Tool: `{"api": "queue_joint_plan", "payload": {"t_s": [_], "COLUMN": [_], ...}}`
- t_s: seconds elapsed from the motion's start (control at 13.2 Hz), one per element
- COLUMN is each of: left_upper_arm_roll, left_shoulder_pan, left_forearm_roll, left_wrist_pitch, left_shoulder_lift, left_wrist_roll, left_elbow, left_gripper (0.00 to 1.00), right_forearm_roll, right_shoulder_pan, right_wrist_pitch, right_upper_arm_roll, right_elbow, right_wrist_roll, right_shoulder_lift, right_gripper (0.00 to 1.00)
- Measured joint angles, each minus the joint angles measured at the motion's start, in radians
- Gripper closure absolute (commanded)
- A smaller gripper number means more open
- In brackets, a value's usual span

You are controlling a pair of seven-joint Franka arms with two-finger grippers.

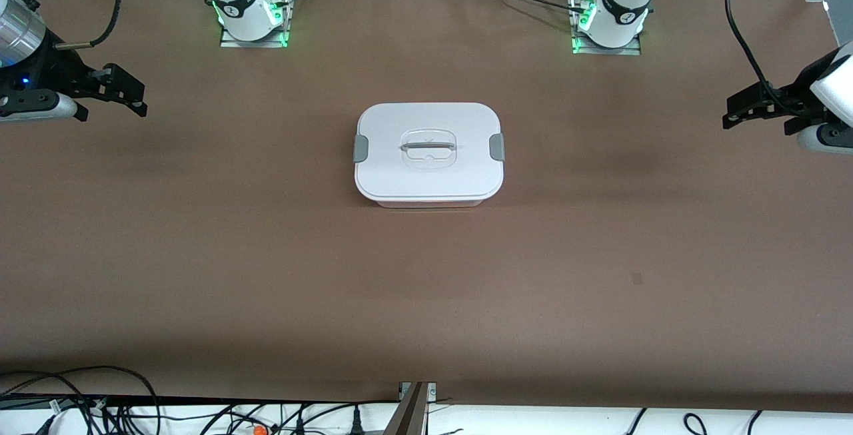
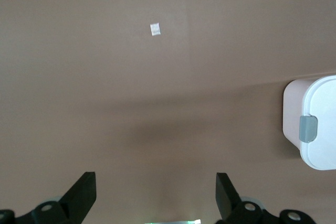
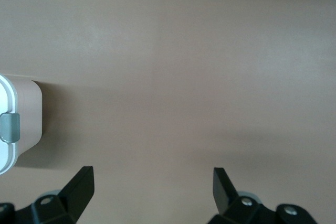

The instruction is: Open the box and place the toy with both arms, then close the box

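The box (image 1: 428, 172) stands shut in the middle of the table, white lid on, a grey clip (image 1: 360, 148) at each end and the clear handle (image 1: 428, 147) in the lid. The toy is out of view. My right gripper (image 1: 141, 96) hangs open and empty over the right arm's end of the table, away from the box. My left gripper (image 1: 728, 112) hangs open and empty over the left arm's end. The box's end and a clip show in the left wrist view (image 2: 317, 145) and in the right wrist view (image 3: 26, 114). The left gripper (image 2: 156, 179) and the right gripper (image 3: 152, 172) have bare table between their fingers.
The brown table (image 1: 426, 288) spreads wide around the box. A small white tag (image 2: 154, 29) lies on it, toward the left arm's end. The arm bases (image 1: 250, 15) (image 1: 610, 25) stand along the edge farthest from the front camera. Cables lie off the nearest edge.
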Motion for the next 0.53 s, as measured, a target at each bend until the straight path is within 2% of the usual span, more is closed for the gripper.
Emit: {"api": "queue_joint_plan", "payload": {"t_s": [0.53], "left_upper_arm_roll": [0.0], "left_shoulder_pan": [0.006], "left_forearm_roll": [0.001], "left_wrist_pitch": [0.003], "left_shoulder_lift": [0.009], "left_wrist_roll": [-0.002], "left_elbow": [-0.039], "left_gripper": [0.0], "right_forearm_roll": [0.0], "right_shoulder_pan": [0.0], "right_wrist_pitch": [-0.001], "right_upper_arm_roll": [0.0], "right_elbow": [0.0], "right_wrist_roll": [0.0], "right_shoulder_lift": [0.0], "right_gripper": [0.0]}}
